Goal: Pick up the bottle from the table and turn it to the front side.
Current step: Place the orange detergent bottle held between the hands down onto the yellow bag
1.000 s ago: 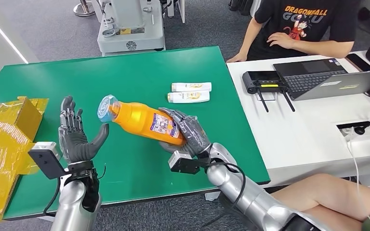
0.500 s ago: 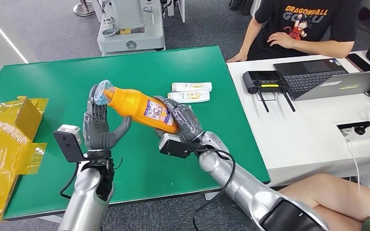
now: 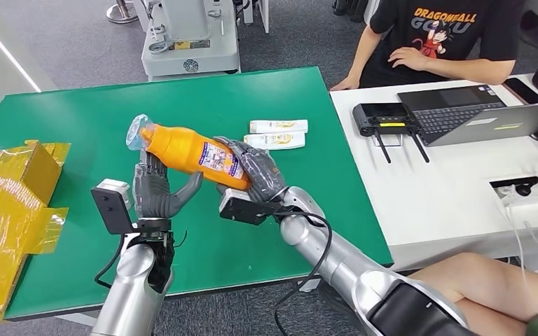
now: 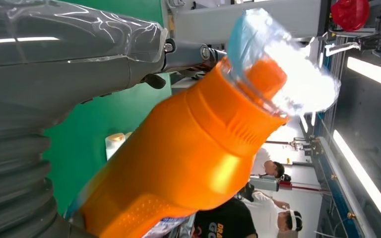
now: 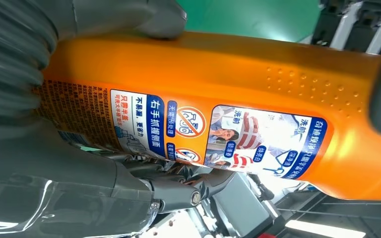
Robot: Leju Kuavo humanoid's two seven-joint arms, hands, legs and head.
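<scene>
Head view shows one orange bottle (image 3: 195, 152), two white bottles (image 3: 277, 134) lying side by side on the green table (image 3: 77, 119), one yellow box (image 3: 14, 182) at the table's left end, one laptop (image 3: 487, 115) and one black device (image 3: 385, 117) on the white desk (image 3: 448, 189), and one person (image 3: 438, 38) seated behind it; the orange bottle is in the air above the table, tilted, its clear-wrapped cap (image 3: 139, 131) up and to the left; the right hand (image 3: 252, 171) grips its lower end, fingers wrapped around the body; the left hand (image 3: 157, 192) is under the neck with fingers upright and the thumb spread, and whether they press on the bottle I cannot tell; compared with half a second ago, the bottle has moved a little left and up, and the left hand has moved right, now below the bottle and not beside its cap; right wrist view shows the label (image 5: 218, 136) with Chinese writing, blue panels and two round prohibition signs; the person's black shirt reads "DRAGONBALL GOKU".
</scene>
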